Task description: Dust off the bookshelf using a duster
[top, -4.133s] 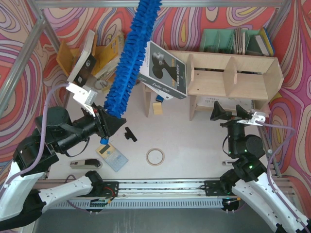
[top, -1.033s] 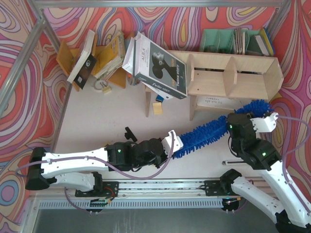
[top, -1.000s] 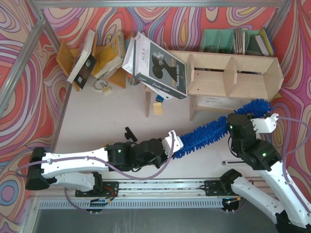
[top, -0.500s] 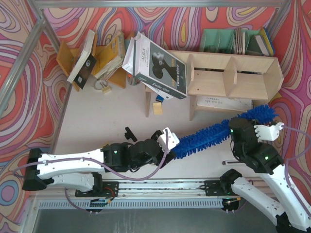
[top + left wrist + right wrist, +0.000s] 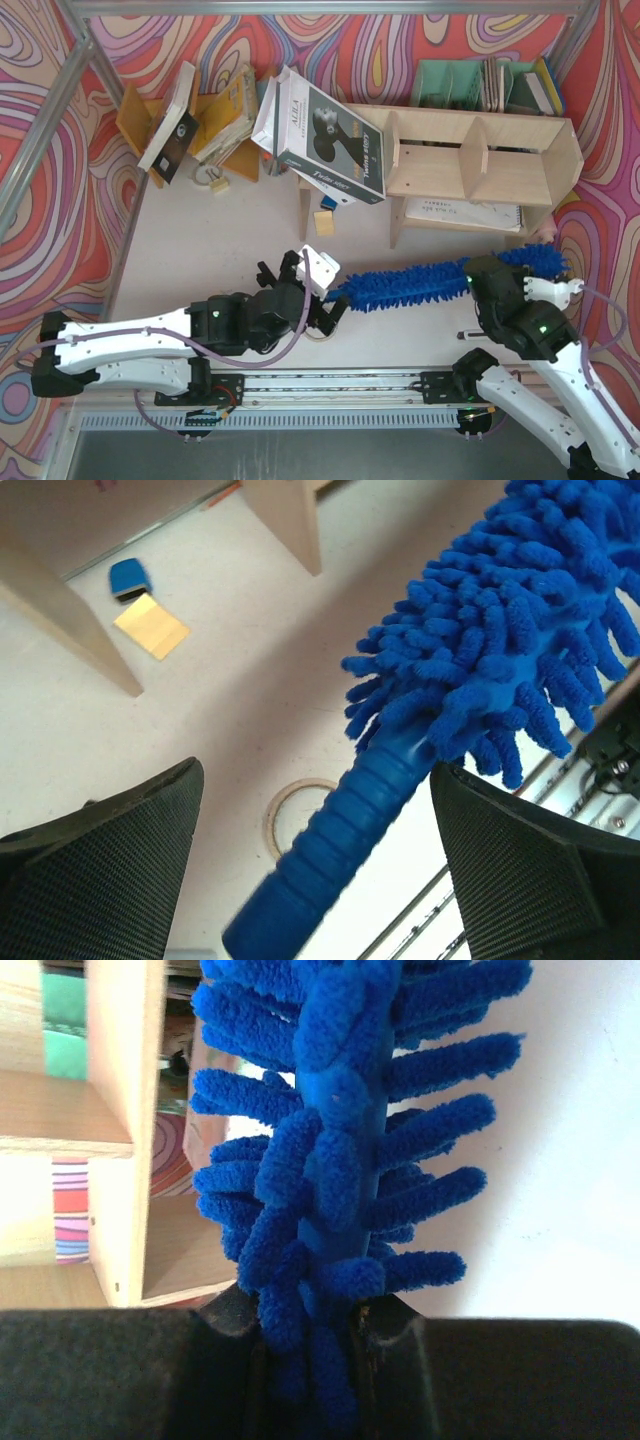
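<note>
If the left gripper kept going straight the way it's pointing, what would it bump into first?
The duster. Its blue handle lies between the left gripper's open fingers, so going straight on it would probably push into the fluffy part.

duster (image 5: 400,285) 1 | bookshelf (image 5: 478,150) 1 | tape ring (image 5: 272,818) 1 | yellow note (image 5: 323,222) 1

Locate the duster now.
Top view, right of centre, in front of the bookshelf: the duster is clamped in the right end effector, handle inside the open left end effector.
</note>
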